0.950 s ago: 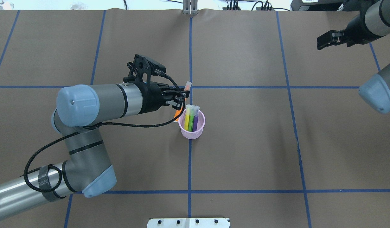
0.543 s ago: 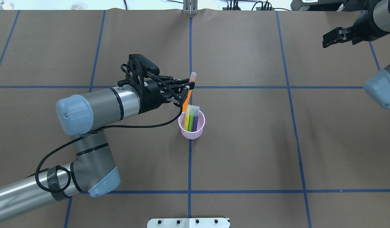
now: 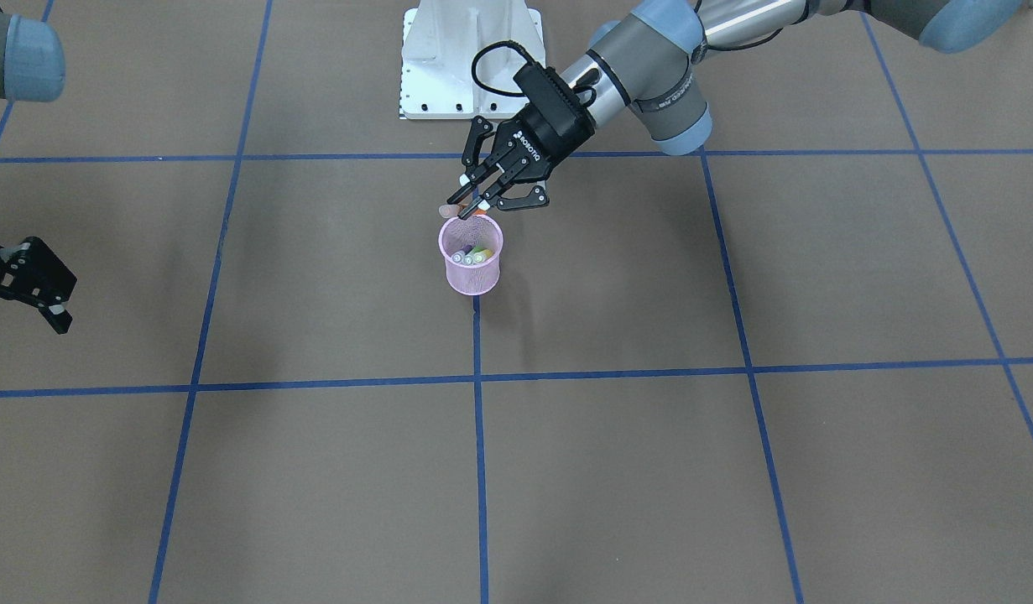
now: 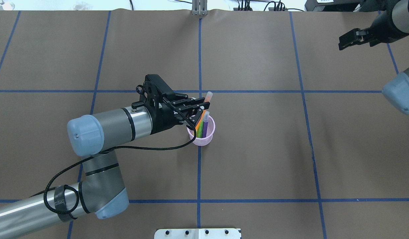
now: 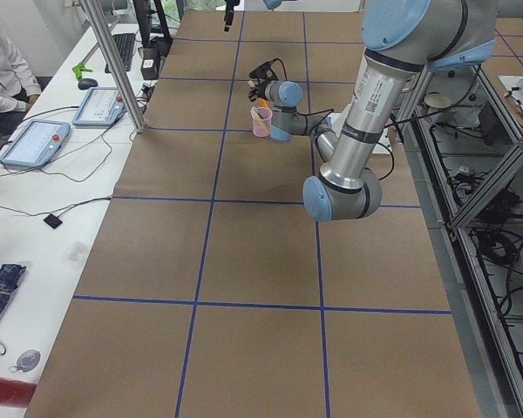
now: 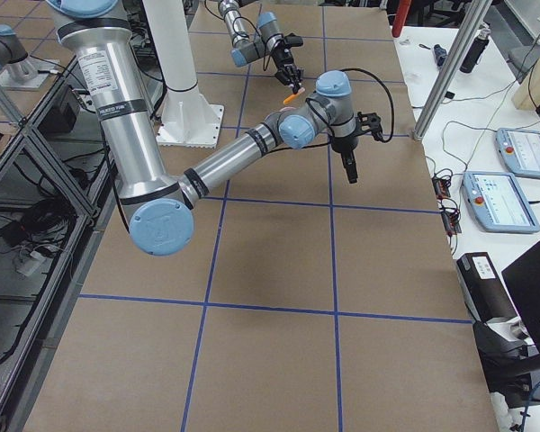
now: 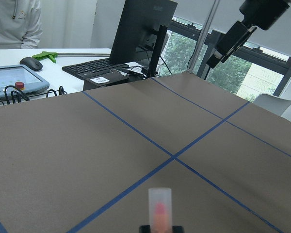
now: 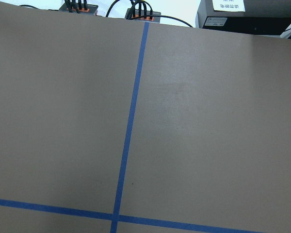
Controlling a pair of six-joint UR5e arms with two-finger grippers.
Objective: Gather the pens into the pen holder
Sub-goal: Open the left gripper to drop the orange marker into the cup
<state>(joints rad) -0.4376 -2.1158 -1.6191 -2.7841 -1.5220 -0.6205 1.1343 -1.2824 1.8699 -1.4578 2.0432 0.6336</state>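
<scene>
**Orange pen gripped at the mouth of the pen holder**

Your left gripper [image 4: 204, 109] has its two fingers closed narrowly on the orange pen [image 4: 201, 122], clamping it partway along the barrel. The pen is tilted. Its translucent cap pokes out past the fingers toward the far side of the tabletop [image 4: 257, 149], and its orange end slants down to the mouth of the pen holder [image 4: 201, 142]. In the overhead view that lower end looks to be inside the rim. You cannot tell how deep it reaches, because the fingers cover part of the barrel.

The pen holder stands upright near the middle of the tabletop, on a blue tape line [image 4: 198, 172] and just on the robot's side of where two lines cross. Inside it you can see the purple pen [image 4: 206, 122] and the green pen [image 4: 200, 133], both standing cap-up right beside the orange one.

Your right gripper [image 4: 346, 40] hangs well apart from all this, above the far right corner of the tabletop. Its fingers stand far apart, so you can tell that it is wide open.
</scene>
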